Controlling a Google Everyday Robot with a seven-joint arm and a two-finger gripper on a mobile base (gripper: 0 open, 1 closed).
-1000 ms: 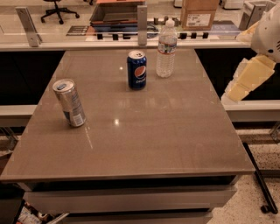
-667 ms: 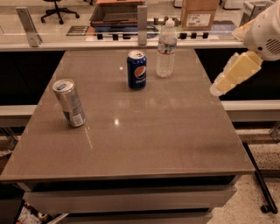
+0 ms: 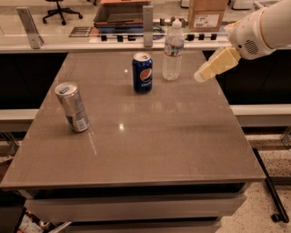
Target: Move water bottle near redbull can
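Note:
The water bottle (image 3: 173, 51) is clear ribbed plastic with a white cap and stands upright at the far edge of the brown table (image 3: 150, 136). The redbull can (image 3: 72, 107) is slim and silver with blue patches and stands on the left side of the table, far from the bottle. My gripper (image 3: 200, 75) hangs in the air over the table's right far edge, a short way right of the bottle and apart from it. It holds nothing that I can see.
A dark-blue Pepsi can (image 3: 142, 73) stands just left of the bottle. Behind the table runs a counter with a cardboard box (image 3: 207, 13), a tray (image 3: 120, 14) and metal posts (image 3: 147, 20). An office chair (image 3: 59, 9) stands further back.
My arm has swung in from the right and up toward the bottle; the gripper now sits closer to it. The bottle and both cans have not moved.

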